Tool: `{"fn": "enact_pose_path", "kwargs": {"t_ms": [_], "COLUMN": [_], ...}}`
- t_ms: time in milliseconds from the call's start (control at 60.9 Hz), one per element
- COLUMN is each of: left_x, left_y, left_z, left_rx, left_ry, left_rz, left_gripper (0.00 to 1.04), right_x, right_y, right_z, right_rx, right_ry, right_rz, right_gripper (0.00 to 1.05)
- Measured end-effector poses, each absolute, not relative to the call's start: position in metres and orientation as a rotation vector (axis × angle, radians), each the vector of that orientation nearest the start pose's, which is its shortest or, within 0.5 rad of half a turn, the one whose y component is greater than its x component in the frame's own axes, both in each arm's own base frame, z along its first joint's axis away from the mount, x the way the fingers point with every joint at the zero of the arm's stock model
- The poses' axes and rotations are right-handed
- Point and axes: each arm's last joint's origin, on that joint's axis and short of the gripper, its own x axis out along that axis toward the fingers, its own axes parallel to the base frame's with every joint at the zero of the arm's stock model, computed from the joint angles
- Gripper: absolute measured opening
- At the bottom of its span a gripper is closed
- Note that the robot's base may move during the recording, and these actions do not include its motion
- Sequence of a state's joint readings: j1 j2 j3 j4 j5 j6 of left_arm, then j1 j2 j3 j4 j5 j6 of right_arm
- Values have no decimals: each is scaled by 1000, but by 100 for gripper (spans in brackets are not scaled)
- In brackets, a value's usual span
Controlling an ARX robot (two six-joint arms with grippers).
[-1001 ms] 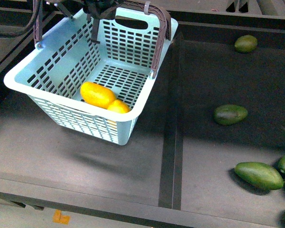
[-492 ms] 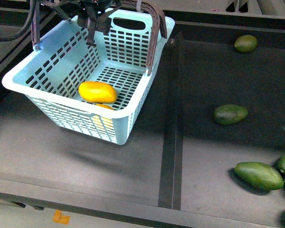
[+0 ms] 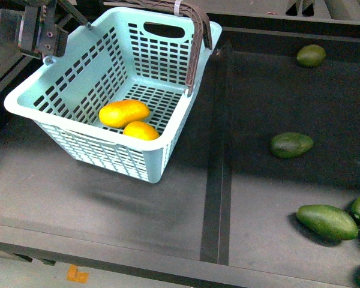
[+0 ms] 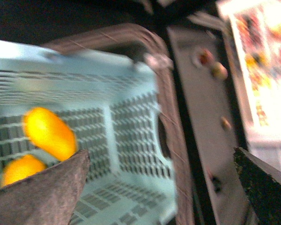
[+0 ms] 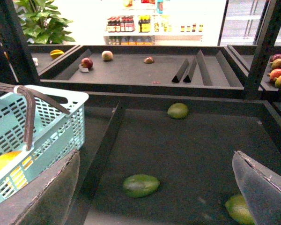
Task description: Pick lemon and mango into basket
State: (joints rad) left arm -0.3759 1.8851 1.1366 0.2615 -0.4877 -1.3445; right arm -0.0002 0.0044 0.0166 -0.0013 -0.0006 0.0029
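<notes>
Mango (image 3: pixel 124 113) and lemon (image 3: pixel 140 130) lie touching inside the turquoise basket (image 3: pixel 78 129), the left gripper (image 4: pixel 161 187) spread wide above them holding nothing, the right gripper (image 5: pixel 154 192) likewise wide and empty.

A dark tray (image 3: pixel 108 204) bears the basket (image 3: pixel 78 78) and green fruits (image 3: pixel 291 144).

A brightly lit shop is seen beyond the dark display trays (image 5: pixel 187 154), with bottle shelves (image 5: pixel 150 23) behind them and a leafy plant (image 5: pixel 40 21) beside those shelves
</notes>
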Motion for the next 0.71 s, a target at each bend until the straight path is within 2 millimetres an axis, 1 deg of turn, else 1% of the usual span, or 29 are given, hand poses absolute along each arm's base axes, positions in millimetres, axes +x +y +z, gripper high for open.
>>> {"fn": "enact_pose_path", "kwargs": {"t_ms": [33,66,82,98,115,131,164,197,230,246,295,361,377,476,574,706], "left_x": [374,366,357,346,339,329,314,298,288,286,272,255,252,233,214,194], "left_y": [-130,-124,-116,-108,-103,-94,-81,-68,-61,-60,-52,-44,-42,-33,-24,-17], "left_z": [184,180,177,176,177,179,185,188,186,185,179,173,172,170,161,163], "left_rx": [-1034,-896,-797,-645,-590,-476,-303,-191,-130,-125,-74,-39,-36,-23,-16,-14], "left_ry": [264,228,185,137,105,60,4,-23,-20,-18,3,21,21,-3,18,10], "left_rz": [214,122,62,23,7,-6,-10,-1,1,2,-3,-9,-8,-7,-2,-4], "left_gripper": [83,78,72,67,63,58,49,39,32,30,19,5,3,3,3,3], "right_x": [97,97,97,97,97,97,97,97,97,97,97,97,97,97,97,97], "right_y": [0,0,0,0,0,0,0,0,0,0,0,0,0,0,0,0], "right_z": [169,169,169,169,169,169,169,169,169,169,169,169,169,169,169,169], "right_rx": [3,3,3,3,3,3,3,3,3,3,3,3,3,3,3,3], "right_ry": [-10,-11,-11,-10,-11,-11,-11,-11,-11,-11,-11,-11,-11,-11,-11,-11], "right_rz": [0,0,-1,-1,-1,0,0,0,0,0,0,0,0,0,0,0], "right_gripper": [96,96,96,96,96,96,96,96,96,96,96,96,96,96,96,96]}}
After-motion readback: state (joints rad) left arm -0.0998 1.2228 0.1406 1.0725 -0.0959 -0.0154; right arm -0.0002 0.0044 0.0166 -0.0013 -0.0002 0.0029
